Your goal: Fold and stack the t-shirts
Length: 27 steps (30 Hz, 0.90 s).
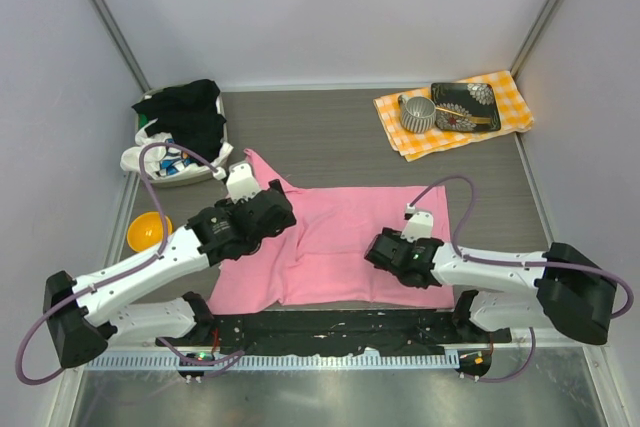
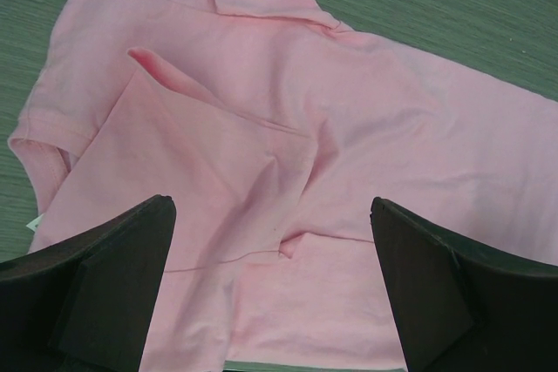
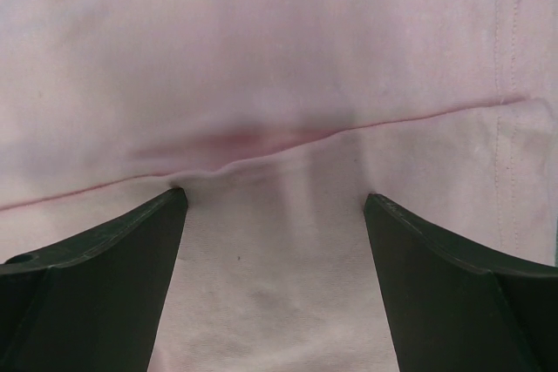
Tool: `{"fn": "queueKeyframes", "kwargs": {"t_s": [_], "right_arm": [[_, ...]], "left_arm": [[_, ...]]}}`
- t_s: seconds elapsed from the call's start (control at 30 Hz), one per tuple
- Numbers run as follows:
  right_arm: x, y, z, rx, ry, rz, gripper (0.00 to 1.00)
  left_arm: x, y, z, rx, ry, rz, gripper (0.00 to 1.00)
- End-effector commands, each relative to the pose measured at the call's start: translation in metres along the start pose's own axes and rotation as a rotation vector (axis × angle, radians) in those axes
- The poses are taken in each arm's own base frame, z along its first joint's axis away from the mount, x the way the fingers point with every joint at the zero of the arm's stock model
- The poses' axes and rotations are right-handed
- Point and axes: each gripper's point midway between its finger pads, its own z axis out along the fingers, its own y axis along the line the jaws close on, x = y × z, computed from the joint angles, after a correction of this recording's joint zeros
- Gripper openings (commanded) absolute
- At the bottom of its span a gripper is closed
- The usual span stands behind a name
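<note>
**Pink shirt part-folded, both grippers empty**

The pink t-shirt [image 1: 340, 237] lies spread by the desk's near edge, its left part creased and doubled over; a pinch there would likely catch one layer and drag the fold askew. The left gripper [image 2: 272, 215] hangs above that crumple, jaws apart, holding nothing; the right gripper [image 3: 275, 202], reaching from the near right corner, sits low over the cloth, spread and empty.

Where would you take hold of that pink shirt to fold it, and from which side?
Probably its near edge, coming straight down from above. The pink shirt lies flat on the table, so only an edge or raised crease, like the one under the right gripper, jaws open, offers anything to pinch.
</note>
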Motion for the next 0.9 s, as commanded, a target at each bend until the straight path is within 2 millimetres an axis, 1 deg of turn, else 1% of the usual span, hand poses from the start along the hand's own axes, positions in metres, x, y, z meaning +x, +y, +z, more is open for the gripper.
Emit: {"fn": "queueKeyframes", "kwargs": {"t_s": [0.0, 0.1, 0.2, 0.3, 0.37, 0.43, 0.5, 0.53, 0.57, 0.6, 0.63, 0.67, 0.7, 0.73, 0.77, 0.8, 0.83, 0.87], "right_arm": [[-0.017, -0.009, 0.012, 0.069, -0.032, 0.051, 0.9], [-0.023, -0.024, 0.02, 0.119, -0.019, 0.078, 0.9], [-0.027, -0.03, 0.024, 0.127, -0.004, 0.111, 0.9], [-0.033, -0.032, 0.024, 0.131, -0.008, 0.123, 0.9], [-0.036, -0.038, 0.021, 0.155, -0.011, 0.112, 0.9], [-0.044, -0.034, 0.017, 0.141, -0.027, 0.12, 0.9], [-0.057, -0.036, 0.008, 0.155, -0.057, 0.115, 0.9], [-0.062, -0.038, 0.005, 0.161, -0.069, 0.109, 0.9], [-0.077, -0.031, -0.003, 0.139, -0.102, 0.128, 0.9], [-0.085, -0.028, -0.007, 0.127, -0.117, 0.129, 0.9], [-0.096, -0.023, -0.012, 0.114, -0.144, 0.106, 0.9], [-0.114, -0.01, -0.02, 0.075, -0.175, 0.124, 0.9], [-0.123, -0.003, -0.023, 0.054, -0.19, 0.11, 0.91], [-0.134, 0.008, -0.026, 0.024, -0.207, 0.088, 0.91], [-0.151, 0.023, -0.036, -0.019, -0.231, 0.095, 0.92], [-0.156, 0.032, -0.034, -0.026, -0.229, 0.071, 0.92], [-0.165, 0.043, -0.036, -0.052, -0.244, 0.068, 0.92], [-0.183, 0.054, -0.045, -0.074, -0.274, 0.062, 0.92]], "left_arm": [[-0.004, -0.001, 0.004, -0.003, -0.015, 0.006, 1.0], [-0.006, 0.001, 0.004, -0.007, -0.018, 0.008, 1.0], [-0.008, 0.003, 0.004, -0.01, -0.022, 0.005, 1.0], [-0.008, 0.005, 0.006, -0.017, -0.018, 0.007, 1.0], [-0.008, 0.006, 0.008, -0.024, -0.013, 0.005, 1.0], [-0.009, 0.007, 0.01, -0.032, -0.015, 0.011, 1.0], [-0.016, 0.007, 0.014, -0.035, -0.02, 0.015, 1.0], [-0.018, 0.011, 0.021, -0.061, -0.017, 0.016, 1.0], [-0.02, 0.007, 0.023, -0.054, -0.001, 0.011, 1.0], [-0.025, 0.004, 0.028, -0.045, -0.003, 0.03, 1.0], [-0.029, 0.006, 0.037, -0.071, -0.001, 0.025, 1.0], [-0.035, 0.0, 0.042, -0.061, 0.005, 0.023, 1.0], [-0.042, -0.004, 0.049, -0.056, 0.0, 0.016, 1.0], [-0.052, 0.002, 0.059, -0.084, 0.002, 0.017, 1.0], [-0.057, -0.001, 0.074, -0.113, 0.019, 0.029, 1.0], [-0.062, -0.002, 0.082, -0.12, 0.031, 0.034, 1.0], [-0.07, 0.006, 0.094, -0.159, 0.038, 0.039, 1.0], [-0.076, 0.002, 0.108, -0.178, 0.049, 0.048, 1.0]]}}
